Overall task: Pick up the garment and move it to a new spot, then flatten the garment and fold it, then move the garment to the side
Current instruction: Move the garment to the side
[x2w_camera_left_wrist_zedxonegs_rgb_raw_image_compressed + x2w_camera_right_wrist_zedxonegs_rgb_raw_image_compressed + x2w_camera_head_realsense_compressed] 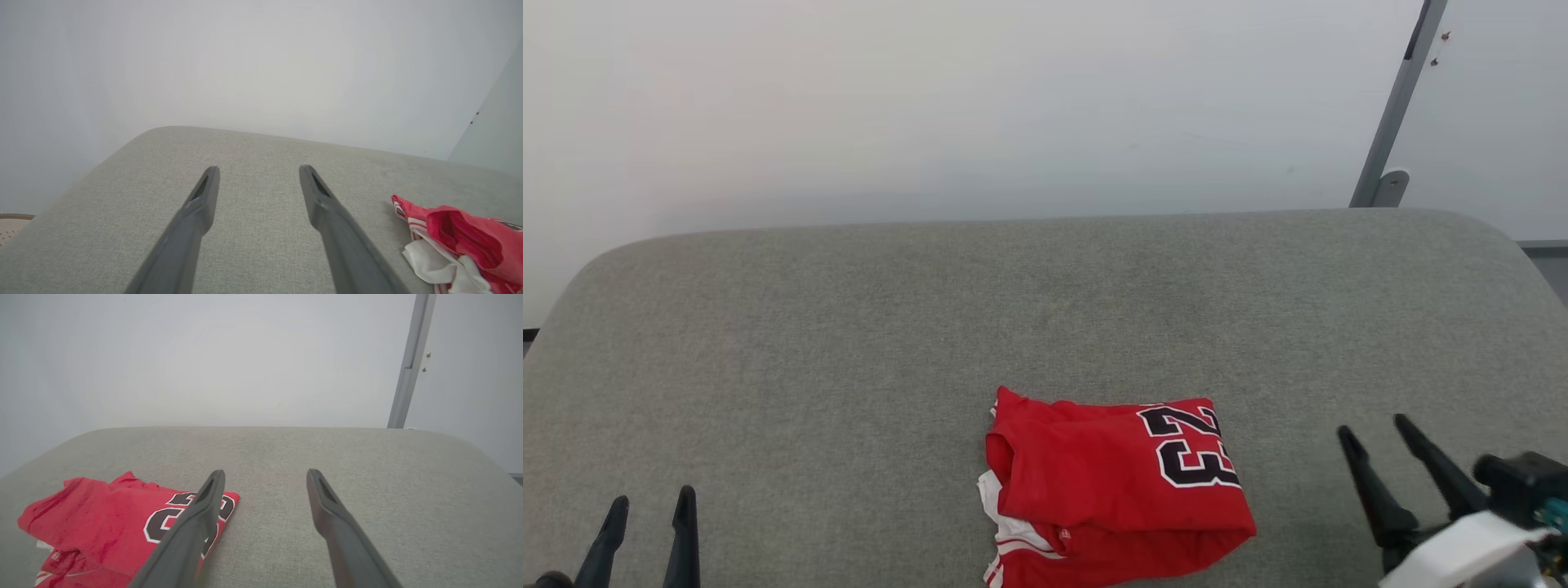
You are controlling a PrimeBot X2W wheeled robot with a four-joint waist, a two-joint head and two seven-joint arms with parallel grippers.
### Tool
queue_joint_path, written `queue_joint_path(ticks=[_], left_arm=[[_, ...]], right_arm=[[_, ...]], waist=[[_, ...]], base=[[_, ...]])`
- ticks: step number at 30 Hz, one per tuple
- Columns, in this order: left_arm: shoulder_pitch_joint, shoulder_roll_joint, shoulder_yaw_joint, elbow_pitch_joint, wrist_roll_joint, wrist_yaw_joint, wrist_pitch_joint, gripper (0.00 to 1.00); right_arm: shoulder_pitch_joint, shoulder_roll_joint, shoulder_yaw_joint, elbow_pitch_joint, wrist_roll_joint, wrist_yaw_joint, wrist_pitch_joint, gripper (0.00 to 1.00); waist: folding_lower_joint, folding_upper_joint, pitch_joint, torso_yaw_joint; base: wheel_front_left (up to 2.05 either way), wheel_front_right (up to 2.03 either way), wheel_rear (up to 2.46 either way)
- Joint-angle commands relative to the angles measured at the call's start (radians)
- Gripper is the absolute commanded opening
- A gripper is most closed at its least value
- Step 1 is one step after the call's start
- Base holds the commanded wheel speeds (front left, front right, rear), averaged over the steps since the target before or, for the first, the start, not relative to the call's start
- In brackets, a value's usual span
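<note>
The garment (1111,490), a red jersey with a black white-edged number and white sleeve cloth at its left edge, lies folded into a rough rectangle on the grey cushioned surface (849,327), near the front middle. My left gripper (652,506) stands open at the lower left, well apart from it; in the left wrist view the garment (461,237) lies to the right of my open gripper (259,173). My right gripper (1372,433) stands open just right of the jersey. In the right wrist view my gripper (265,475) is empty, with the garment (114,522) behind its left finger.
The grey surface has rounded far corners and ends against a pale wall (931,106). A grey metal post (1396,106) rises at the back right. Bare cushion stretches left of and behind the jersey.
</note>
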Motion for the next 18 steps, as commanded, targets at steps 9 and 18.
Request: queue_joint_path(ticks=[9,18], left_arm=[[-0.02,0.003,-0.009,0.006,0.004,-0.009,-0.004,1.0],[-0.034,-0.001,-0.041,0.018,0.004,-0.011,0.008,1.0]], right_arm=[[-0.118,-0.044,0.125,0.007,0.134,0.0,0.261,1.0],[-0.227,-0.094,0.184,0.053,0.221,0.0,0.614,1.0]], waist=[[0.0,0.0,0.025,0.036],[0.0,0.0,0.057,0.106]], base=[[0.0,0.0,0.0],[0.0,0.0,0.0]])
